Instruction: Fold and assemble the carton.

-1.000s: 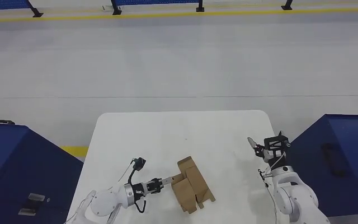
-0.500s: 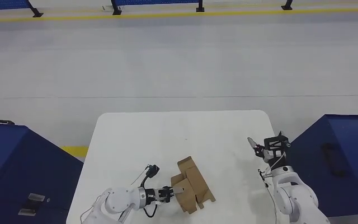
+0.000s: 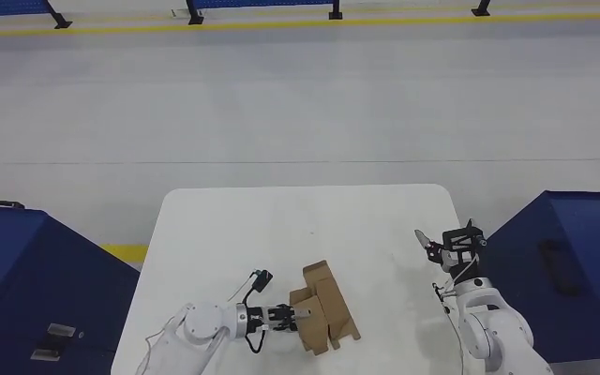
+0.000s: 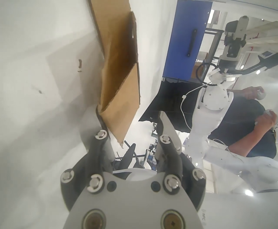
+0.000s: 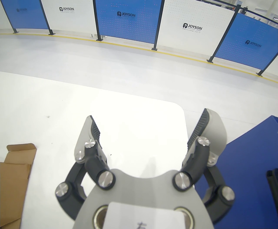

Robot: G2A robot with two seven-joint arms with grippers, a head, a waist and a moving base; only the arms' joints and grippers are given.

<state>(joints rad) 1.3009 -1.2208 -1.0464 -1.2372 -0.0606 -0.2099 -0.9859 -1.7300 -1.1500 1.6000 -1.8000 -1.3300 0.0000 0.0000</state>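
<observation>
Carton (image 3: 322,309) position: near half of the white table (image 3: 281,225), toward the robot, partly erected, with brown flaps standing and lying at different angles. In the left wrist view 1 flap (image 4: 123,117) extends with its free corner between the jaws of the left gripper (image 4: 132,130). The jaws stand apart. The corner lies against 1 finger (image 4: 98,147) and clear of the other, so the flap is not clamped.

Probable faults from this state:
1. Missed grasp. The corner enters the jaws only shallowly; closing on so little board is likely to let it slip out.
2. Sliding. The carton appears light and nothing braces it; a push from the left gripper is likely to shove the whole carton across the smooth tabletop instead of bending the flap at its crease.
3. No support. The right gripper (image 5: 148,117) hangs with jaws wide apart and nothing in them, over the right edge of the table, well apart from the carton, so it cannot steady the work.

Surface: the tabletop is plain white, with rounded corners and a few small dark marks (image 4: 79,65). Blue blocks (image 3: 56,281) stand at both sides of the table. Beyond lies a pale grey floor (image 3: 300,103) with a yellow line (image 3: 300,25), backed by blue and white fence panels (image 5: 128,19)
</observation>
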